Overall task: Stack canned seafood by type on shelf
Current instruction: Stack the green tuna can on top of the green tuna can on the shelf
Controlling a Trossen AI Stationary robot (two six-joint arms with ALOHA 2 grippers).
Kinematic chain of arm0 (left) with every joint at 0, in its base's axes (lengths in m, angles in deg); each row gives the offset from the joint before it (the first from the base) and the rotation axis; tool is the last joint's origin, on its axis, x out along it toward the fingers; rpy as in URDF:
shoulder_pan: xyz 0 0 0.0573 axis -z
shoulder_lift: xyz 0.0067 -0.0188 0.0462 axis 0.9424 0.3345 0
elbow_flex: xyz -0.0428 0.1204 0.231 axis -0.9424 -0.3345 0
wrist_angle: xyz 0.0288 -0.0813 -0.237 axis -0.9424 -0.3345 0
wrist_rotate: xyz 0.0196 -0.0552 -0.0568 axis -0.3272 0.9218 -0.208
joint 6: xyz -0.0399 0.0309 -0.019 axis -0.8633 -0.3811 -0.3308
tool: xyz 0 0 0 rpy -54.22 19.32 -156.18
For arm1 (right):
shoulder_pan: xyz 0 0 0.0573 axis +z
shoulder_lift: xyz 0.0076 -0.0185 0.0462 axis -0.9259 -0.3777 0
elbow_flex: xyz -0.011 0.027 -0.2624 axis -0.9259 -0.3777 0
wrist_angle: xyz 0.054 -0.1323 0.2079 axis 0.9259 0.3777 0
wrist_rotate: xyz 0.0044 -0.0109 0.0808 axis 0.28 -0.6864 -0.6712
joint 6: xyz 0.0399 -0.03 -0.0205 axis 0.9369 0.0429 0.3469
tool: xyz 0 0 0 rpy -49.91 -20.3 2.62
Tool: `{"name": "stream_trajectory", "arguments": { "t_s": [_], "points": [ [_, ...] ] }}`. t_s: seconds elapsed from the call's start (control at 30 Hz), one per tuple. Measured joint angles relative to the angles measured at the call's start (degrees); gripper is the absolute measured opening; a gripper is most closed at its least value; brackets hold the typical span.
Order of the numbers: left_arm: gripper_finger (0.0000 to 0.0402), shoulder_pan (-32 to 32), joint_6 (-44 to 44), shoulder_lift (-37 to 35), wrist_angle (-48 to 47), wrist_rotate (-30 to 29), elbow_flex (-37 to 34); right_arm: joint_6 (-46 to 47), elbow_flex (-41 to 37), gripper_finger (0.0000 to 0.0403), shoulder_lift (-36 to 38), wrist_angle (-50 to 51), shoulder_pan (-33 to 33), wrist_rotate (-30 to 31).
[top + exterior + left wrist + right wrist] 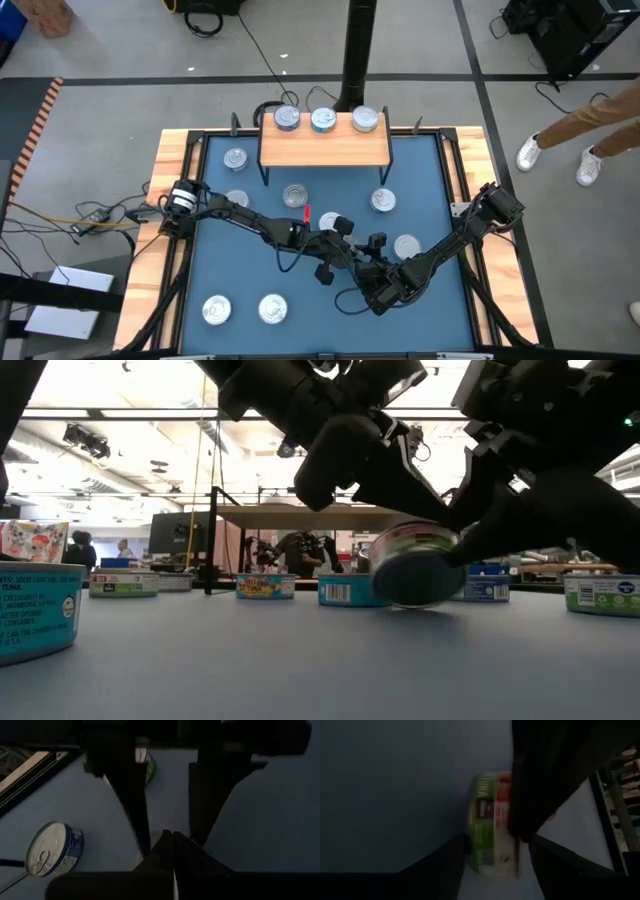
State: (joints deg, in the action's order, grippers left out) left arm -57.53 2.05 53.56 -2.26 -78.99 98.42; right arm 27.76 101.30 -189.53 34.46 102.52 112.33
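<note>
Low view: my right gripper (425,565) straddles a tilted green-labelled tin (492,825) mid-mat — fingers part-open around it; left gripper (335,268) shut, empty.

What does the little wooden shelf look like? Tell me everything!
The shelf is a flat rectangle of pale wood, standing level on thin black legs. It stands at the far end of the blue mat, in the middle. Three round silver-topped tins sit in a row along its back edge; the front part is bare. Nothing else touches it.
</note>
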Motion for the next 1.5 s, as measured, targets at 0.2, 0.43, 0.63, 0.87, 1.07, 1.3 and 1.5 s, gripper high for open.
{"name": "stream_trajectory", "arguments": {
  "t_s": [0.2,0.43,0.63,0.87,1.07,1.3,1.5],
  "points": [
    [0.0000,0.10,-0.39,-0.02,-0.04,0.97,0.04,2.38,0.00,0.0139,0.00,-0.01,-0.07,2.09],
    [0.0012,0.55,1.70,-0.45,-2.55,-3.08,0.03,2.36,0.00,0.0102,0.00,0.10,-0.07,2.84],
    [0.0075,1.72,11.48,-0.13,-6.57,-9.70,0.03,2.39,0.00,0.0102,0.00,0.81,-0.07,0.85],
    [0.0131,-3.19,11.75,1.15,-4.20,-5.07,-0.01,7.95,1.26,0.0103,0.13,6.15,1.70,-5.12],
    [0.0135,-5.20,15.50,1.14,-5.67,-0.73,-0.01,13.40,3.36,0.0107,0.13,13.49,4.82,-6.81],
    [0.0135,-5.83,19.79,1.16,-5.44,1.47,-0.01,16.75,4.39,0.0107,0.17,16.58,6.50,-6.98],
    [0.0135,-6.82,21.31,1.20,-5.55,2.25,-0.01,17.09,4.42,0.0109,0.17,16.61,6.59,-7.76]
  ]
}}
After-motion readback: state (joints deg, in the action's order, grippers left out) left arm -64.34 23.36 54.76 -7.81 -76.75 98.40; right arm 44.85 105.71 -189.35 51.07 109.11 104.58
